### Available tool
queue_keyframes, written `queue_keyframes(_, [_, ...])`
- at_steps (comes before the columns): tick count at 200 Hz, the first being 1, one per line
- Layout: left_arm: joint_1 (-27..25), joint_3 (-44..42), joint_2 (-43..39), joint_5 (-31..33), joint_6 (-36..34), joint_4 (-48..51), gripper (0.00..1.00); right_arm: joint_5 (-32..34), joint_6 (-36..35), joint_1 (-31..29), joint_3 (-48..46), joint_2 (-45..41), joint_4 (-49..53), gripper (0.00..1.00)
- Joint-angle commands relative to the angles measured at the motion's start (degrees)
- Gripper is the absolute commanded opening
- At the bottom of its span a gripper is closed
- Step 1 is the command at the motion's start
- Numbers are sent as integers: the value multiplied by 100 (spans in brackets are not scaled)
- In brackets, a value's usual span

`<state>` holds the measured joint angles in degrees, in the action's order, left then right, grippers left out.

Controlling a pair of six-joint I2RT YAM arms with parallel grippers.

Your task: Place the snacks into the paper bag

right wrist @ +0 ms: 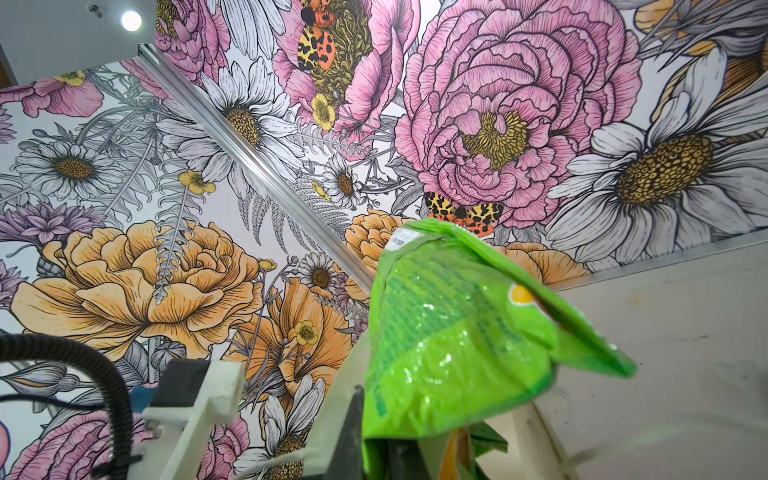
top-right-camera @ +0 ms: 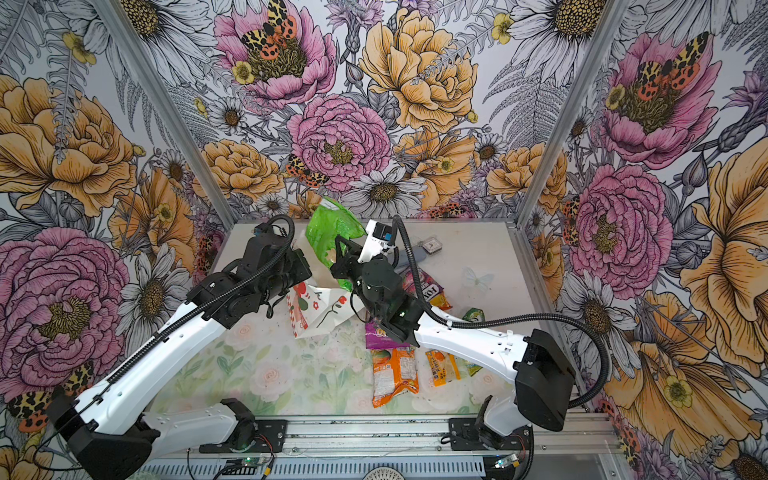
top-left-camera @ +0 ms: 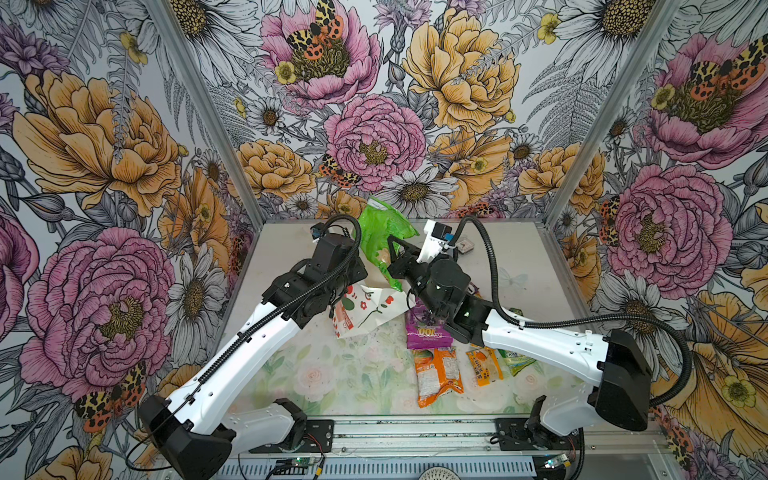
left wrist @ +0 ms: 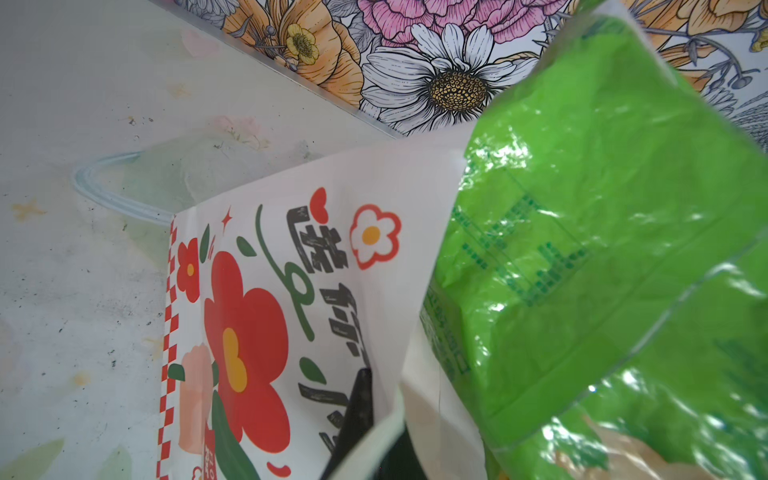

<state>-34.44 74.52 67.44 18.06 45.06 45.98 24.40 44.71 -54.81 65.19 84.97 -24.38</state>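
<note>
1. The left tool (left wrist: 374, 432) is pinched on the rim of the paper bag (top-left-camera: 365, 309), probably to hold its mouth open.
2. The right tool (top-left-camera: 395, 249) pinches the green packet (top-left-camera: 380, 232) end-down at that mouth, ready for insertion.
3. The purple pouch (top-left-camera: 426, 332) lies on the table (top-left-camera: 332, 374) beside the bag.

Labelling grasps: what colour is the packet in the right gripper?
Bright green; the green packet shows best in the right wrist view.

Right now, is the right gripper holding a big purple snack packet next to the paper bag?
No: the right gripper is holding a big green snack packet, not a purple one, next to the paper bag. Both top views show it.
</note>
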Motion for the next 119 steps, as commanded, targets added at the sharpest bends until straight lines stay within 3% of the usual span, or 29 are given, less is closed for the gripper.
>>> queue_keyframes(1, [126, -95, -174, -392, -58, -348, 0, -47, -249, 132, -93, -250, -276, 0])
queue_keyframes(33, [140, -87, -5, -566, -294, -328, 0, -796, 345, 473, 68, -355, 40, 0])
queue_keyframes(95, [233, -9, -4, -900, -254, -435, 0, -848, 67, 419, -341, -393, -178, 0])
queue_keyframes(119, [431, -69, -42, -1025, -197, -477, 0, -750, -484, 176, -618, -496, -366, 0])
